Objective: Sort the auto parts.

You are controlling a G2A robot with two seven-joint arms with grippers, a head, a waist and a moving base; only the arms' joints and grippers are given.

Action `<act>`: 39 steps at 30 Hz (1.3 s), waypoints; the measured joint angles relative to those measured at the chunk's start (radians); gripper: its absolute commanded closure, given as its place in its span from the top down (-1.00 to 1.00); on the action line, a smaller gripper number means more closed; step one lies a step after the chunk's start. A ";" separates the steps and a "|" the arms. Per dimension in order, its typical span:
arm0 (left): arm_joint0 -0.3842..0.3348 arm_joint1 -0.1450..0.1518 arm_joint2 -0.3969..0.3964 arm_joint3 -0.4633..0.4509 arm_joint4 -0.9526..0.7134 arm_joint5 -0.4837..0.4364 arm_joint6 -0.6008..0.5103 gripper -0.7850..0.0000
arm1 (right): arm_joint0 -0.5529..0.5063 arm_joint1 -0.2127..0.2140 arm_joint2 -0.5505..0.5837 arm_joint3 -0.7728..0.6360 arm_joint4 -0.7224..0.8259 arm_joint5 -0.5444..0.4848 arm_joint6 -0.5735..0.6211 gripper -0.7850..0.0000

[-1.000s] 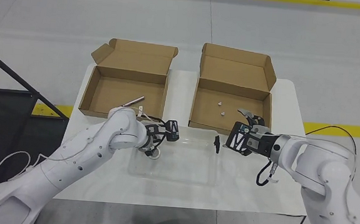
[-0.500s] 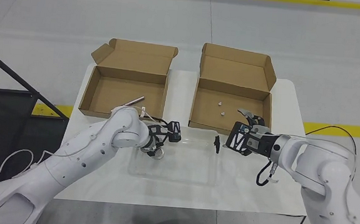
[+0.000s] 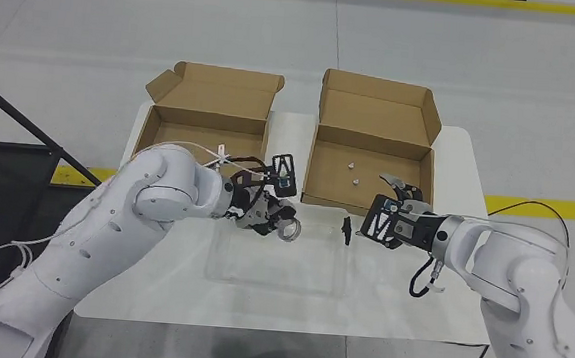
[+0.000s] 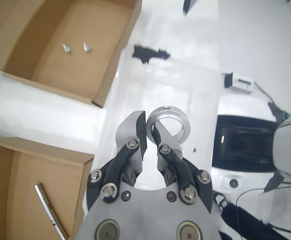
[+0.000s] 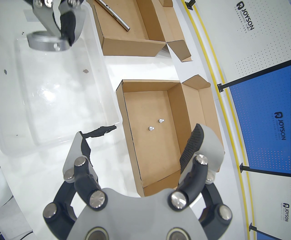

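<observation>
- step in hand (judged): carry phase for one part; the metal ring is lifted and hangs over the clear tray, not yet in a box
- left gripper: nearly closed, pinching the ring's wall; one finger passes through the bore, the other presses the outside; the grip looks narrow, so the ring may swing
- right gripper: spread wide, nothing held; it hovers at the near edge of the right box
- next move (judged): take the ring over a box wall, lower it, then part the fingers; which box suits it i cannot tell, since neither holds a ring
- count, rings: 1, in the left gripper
- count, rods: 1 metal rod, lying flat in the left box
- count, small screws: 2, close together but apart, on the floor of the right box
- count, boxes: 2 cardboard, lids open, side by side at the far side of the table
- count, trays: 1, in front of the boxes
- other: a black scrap on the table between tray and right box
</observation>
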 measured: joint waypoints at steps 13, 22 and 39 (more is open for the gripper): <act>0.143 0.027 -0.215 -0.020 0.007 -0.008 0.337 -1.00 | 0.000 0.000 0.000 0.000 0.000 0.000 0.000 1.00; 0.155 0.046 -0.295 0.122 0.244 0.265 0.209 -1.00 | 0.000 0.000 0.000 0.000 0.000 0.000 0.000 1.00; -0.067 -0.058 -0.007 0.494 0.338 0.456 0.140 -0.70 | 0.000 0.000 0.000 0.000 0.000 0.000 0.000 1.00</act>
